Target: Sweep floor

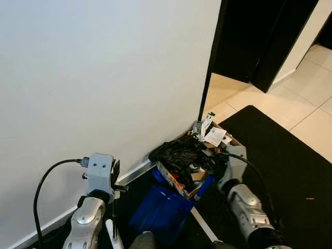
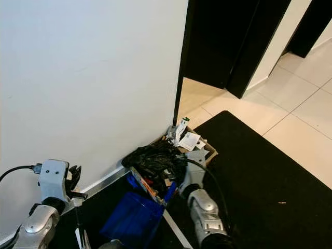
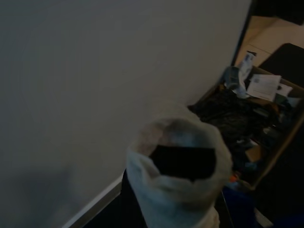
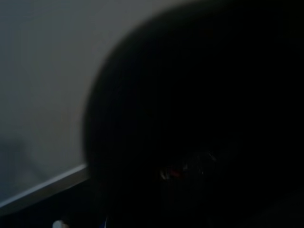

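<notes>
Sweeping nearly finished by the look of it: blue dustpan point(image 1: 162, 210) between both grippers, tipped toward rubbish box point(image 1: 224, 139) ahead of right gripper point(image 1: 232, 162), finger state impossible to tell; left gripper point(image 1: 115, 179) apparently around pale handle point(image 3: 180, 175), grip unclear.

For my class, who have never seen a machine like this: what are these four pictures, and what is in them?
This is a walking household robot meant to sweep. Two pictures come from cameras in its head, looking down; two come from its wrists. The silver left arm and right arm reach forward. Against the white wall stands a cardboard box full of rubbish, including a black bag, with a blue dustpan before it on a black mat. The left wrist picture shows a pale handle end up close; the right one is too dark.
</notes>
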You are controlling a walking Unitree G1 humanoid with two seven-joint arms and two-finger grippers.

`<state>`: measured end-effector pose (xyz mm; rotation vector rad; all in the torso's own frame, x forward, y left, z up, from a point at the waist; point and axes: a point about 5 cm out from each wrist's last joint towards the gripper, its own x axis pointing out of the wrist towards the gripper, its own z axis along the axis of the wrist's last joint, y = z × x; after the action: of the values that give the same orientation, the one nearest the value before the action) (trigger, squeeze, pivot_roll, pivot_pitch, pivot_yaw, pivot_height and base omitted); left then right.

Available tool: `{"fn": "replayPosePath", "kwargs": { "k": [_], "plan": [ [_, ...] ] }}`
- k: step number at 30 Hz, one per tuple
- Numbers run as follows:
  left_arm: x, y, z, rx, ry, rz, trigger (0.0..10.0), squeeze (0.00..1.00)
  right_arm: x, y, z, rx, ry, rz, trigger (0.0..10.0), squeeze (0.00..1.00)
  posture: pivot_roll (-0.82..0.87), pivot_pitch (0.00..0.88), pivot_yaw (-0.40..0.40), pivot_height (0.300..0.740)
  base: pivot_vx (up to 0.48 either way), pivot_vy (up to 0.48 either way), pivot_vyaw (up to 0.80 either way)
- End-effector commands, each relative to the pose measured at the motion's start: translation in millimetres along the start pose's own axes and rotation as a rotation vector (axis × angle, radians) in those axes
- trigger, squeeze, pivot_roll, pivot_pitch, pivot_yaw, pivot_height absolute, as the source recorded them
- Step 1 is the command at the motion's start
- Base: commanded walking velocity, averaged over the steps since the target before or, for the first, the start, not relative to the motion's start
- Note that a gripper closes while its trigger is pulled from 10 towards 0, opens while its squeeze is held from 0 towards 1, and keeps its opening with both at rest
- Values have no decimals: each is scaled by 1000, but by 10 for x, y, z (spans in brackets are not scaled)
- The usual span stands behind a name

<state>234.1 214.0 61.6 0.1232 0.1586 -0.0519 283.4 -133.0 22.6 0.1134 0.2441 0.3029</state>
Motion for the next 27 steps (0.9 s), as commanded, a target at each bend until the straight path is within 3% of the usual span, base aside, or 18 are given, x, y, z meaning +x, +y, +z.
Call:
{"fn": "replayPosePath", "kwargs": {
  "k": [1,2,3,6,10,17,18,23,27],
  "plan": [
    [4,210,88,24,-15,68,10000,0,-6,-15,42,-51,-12,41,0,0,139,76,18,740,0,0,0],
    [4,290,118,33,-19,94,10000,0,-2,-16,63,-68,-14,67,1373,0,139,76,18,740,0,0,0],
    [-3,371,150,43,-25,115,10000,0,-1,-6,80,-97,-10,104,10000,0,143,78,16,740,0,0,0],
    [-14,481,192,64,-34,136,10000,0,-2,30,95,-170,7,183,10000,0,148,79,13,740,0,0,0],
    [-6,498,198,66,-34,144,10000,0,-3,52,96,-229,19,221,10000,0,151,80,10,740,0,0,0],
    [31,321,147,39,-27,119,10000,0,35,11,81,-257,40,152,10000,0,144,76,9,740,0,0,0],
    [29,240,111,31,-18,95,10000,0,21,35,72,-321,43,198,10000,0,141,74,11,740,0,0,0],
    [33,177,94,22,-13,77,10000,0,2,22,131,-453,11,242,10000,0,137,73,12,740,0,0,0],
    [43,166,93,21,-13,73,10000,0,5,16,161,-467,-3,249,10000,0,134,71,11,740,0,0,0]
  ]
}}
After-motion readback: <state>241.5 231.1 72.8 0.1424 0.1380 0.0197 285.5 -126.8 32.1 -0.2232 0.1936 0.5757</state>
